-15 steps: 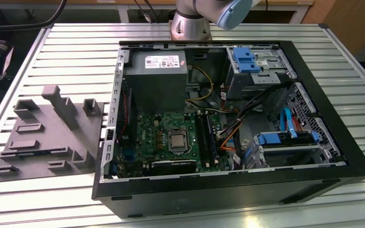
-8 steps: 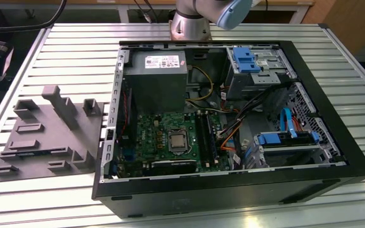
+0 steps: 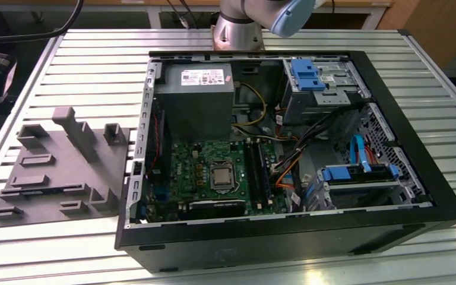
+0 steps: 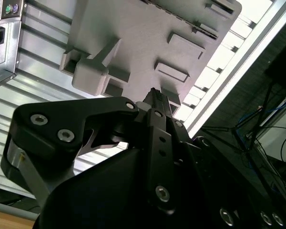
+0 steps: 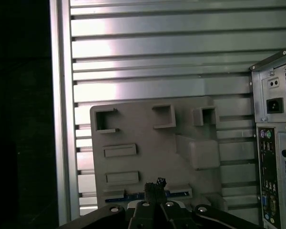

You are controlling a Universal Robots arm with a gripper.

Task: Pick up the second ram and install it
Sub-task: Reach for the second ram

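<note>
Second ram (image 3: 42, 191) sits in a long slot on the near part of the grey fixture plate (image 3: 62, 175). The plate rests on the slatted metal table (image 3: 93, 53), just left of the open computer case (image 3: 291, 231). The arm's base (image 3: 236, 29) stands at the far side of the table, behind the case. In both wrist views the gripper (image 5: 155, 183) (image 4: 155, 94) hangs well above the plate and points down at it. In the first wrist view the ram shows as a dark strip (image 5: 119, 194) running crosswise beneath the fingers (image 5: 150, 192), apart from them. The fingers are pressed together with nothing between them.
</note>
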